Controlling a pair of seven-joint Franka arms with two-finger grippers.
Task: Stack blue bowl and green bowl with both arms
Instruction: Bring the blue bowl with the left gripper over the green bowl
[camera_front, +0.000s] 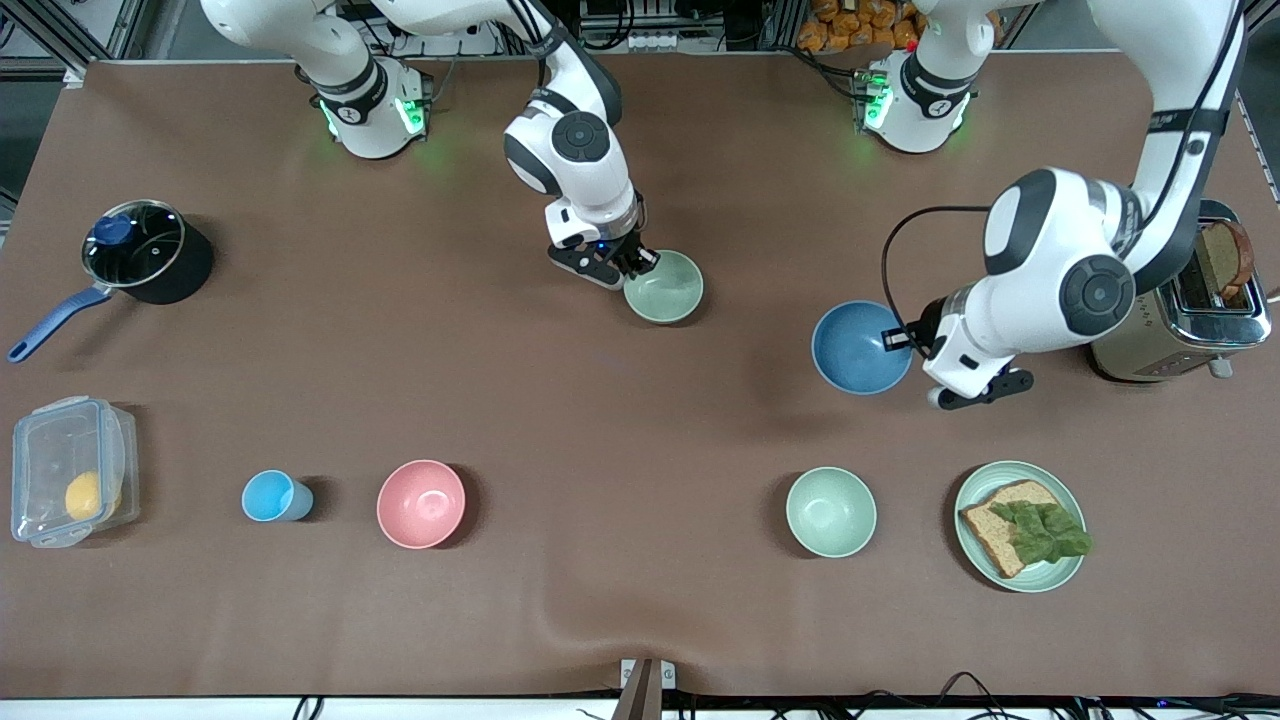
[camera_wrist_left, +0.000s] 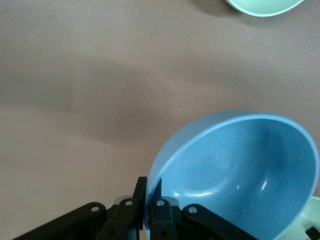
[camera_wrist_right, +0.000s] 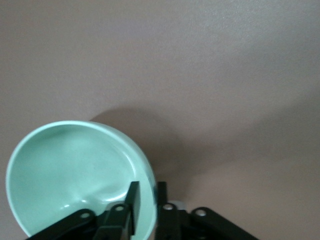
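Note:
The blue bowl is held by its rim in my left gripper, tilted and well above the table beside the toaster. In the left wrist view the fingers pinch the blue bowl's wall, one inside and one outside. The pale sage green bowl is at mid-table, closer to the robots' bases. My right gripper is opening at its rim. In the right wrist view one finger is inside the green bowl and the other outside. I cannot tell whether this bowl touches the table.
A mint-green bowl and a green plate with bread and lettuce lie nearer to the camera than the blue bowl. A toaster stands beside my left arm. A pink bowl, light-blue cup, plastic box and lidded pot are toward the right arm's end.

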